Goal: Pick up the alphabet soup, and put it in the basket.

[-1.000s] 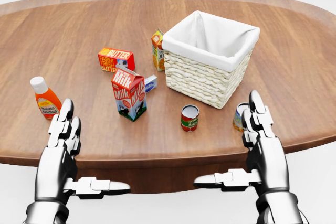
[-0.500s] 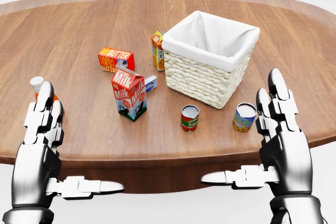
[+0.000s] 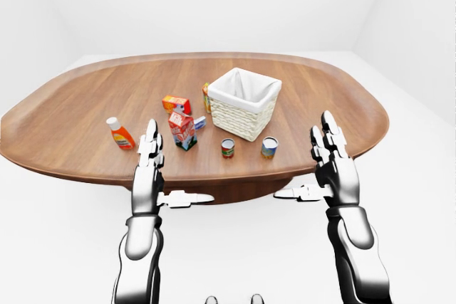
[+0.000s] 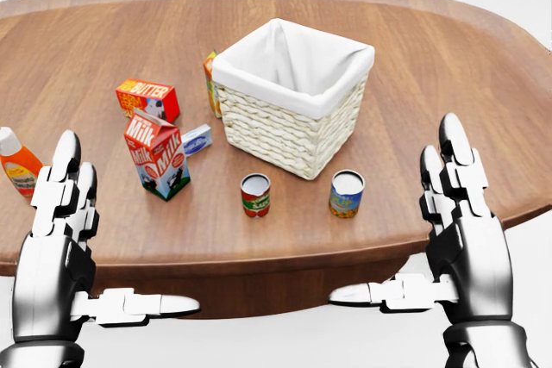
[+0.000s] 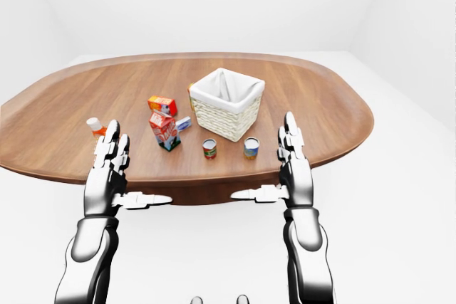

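The left hand (image 4: pixel 60 239) hangs at the near edge of the table (image 4: pixel 448 66), fingers straight and spread wide, thumb jutting sideways, holding nothing. Just beyond its fingertips, toward the head view's left edge, stands a ketchup bottle (image 4: pixel 17 164). Further right of those fingers a milk carton (image 4: pixel 158 153) stands upright, with a butter box (image 4: pixel 148 99) above it and a small blue-and-white packet (image 4: pixel 197 139) just beside it. An orange carton (image 4: pixel 210 84) is next to the basket's left wall. The basket (image 4: pixel 293 105), woven and lined in white cloth, sits near the middle. Below it stand two cans, both upright, long axis vertical, lids up: a red one, the tomato sauce can (image 4: pixel 255 195), and a blue-and-yellow one, the soup can (image 4: pixel 347 193), apart from each other. The soup can lies between the two hands, nearer the right hand's fingers. The right hand (image 4: pixel 461 239) is likewise wide open and empty. The table is a brown wooden oval in a bare white room.
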Controlling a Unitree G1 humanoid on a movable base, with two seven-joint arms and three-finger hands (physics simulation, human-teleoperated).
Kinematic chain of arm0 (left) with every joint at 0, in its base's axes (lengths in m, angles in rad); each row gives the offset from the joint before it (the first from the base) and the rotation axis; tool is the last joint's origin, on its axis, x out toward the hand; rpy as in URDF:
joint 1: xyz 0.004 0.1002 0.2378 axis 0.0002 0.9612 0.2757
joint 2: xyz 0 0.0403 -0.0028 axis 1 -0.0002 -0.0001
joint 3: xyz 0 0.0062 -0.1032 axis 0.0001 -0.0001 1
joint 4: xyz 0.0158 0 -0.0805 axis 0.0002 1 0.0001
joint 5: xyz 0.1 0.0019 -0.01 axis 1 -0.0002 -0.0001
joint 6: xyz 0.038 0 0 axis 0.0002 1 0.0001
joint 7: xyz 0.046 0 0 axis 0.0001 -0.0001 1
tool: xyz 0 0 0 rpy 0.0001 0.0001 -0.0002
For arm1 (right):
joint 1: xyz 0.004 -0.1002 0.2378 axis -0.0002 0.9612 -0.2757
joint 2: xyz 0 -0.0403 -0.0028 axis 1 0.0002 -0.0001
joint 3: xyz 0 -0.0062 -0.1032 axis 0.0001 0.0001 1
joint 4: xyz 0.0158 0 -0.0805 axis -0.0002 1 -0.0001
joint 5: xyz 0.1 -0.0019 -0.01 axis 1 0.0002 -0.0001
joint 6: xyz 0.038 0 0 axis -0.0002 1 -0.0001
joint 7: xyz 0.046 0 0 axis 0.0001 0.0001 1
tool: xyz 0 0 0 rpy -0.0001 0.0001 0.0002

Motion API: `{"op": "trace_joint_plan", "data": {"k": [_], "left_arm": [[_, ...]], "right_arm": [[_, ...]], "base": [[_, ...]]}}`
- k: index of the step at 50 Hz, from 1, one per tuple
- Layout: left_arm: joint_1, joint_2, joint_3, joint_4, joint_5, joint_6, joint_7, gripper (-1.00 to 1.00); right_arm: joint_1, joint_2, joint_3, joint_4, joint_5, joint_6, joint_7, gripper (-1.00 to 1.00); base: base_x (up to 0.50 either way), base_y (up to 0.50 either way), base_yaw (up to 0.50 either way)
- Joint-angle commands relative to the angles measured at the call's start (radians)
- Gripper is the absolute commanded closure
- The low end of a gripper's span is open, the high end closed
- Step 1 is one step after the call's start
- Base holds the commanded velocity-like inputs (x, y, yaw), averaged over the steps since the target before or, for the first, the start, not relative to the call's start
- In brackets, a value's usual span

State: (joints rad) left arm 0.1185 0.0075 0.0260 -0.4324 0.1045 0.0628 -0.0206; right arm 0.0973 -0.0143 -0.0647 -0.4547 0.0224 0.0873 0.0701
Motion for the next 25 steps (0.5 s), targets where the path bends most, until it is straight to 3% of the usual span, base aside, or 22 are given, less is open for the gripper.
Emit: {"op": "trace_joint_plan", "data": {"k": [1, 17, 25], "left_arm": [[0.004, -0.002, -0.003, -0.009, 0.002, 0.003, 0.003, -1.0], [0.003, -0.001, -0.001, -0.008, 0.002, 0.005, 0.005, -1.0], [-0.004, 0.001, 0.004, 0.009, 0.0, -0.008, 0.005, -1.0]], "right_arm": [[-0.001, -0.001, 0.0, 0.01, -0.008, 0.0, 0.001, -1.0], [0.003, -0.001, 0.01, 0.026, -0.023, 0.0, 0.005, -1.0], [0.011, -0.001, 0.023, 0.04, -0.042, 0.0, 0.017, -1.0]], "base": [[0.0, -0.46, 0.0], [0.0, -0.44, 0.0], [0.0, -0.05, 0.0]]}}
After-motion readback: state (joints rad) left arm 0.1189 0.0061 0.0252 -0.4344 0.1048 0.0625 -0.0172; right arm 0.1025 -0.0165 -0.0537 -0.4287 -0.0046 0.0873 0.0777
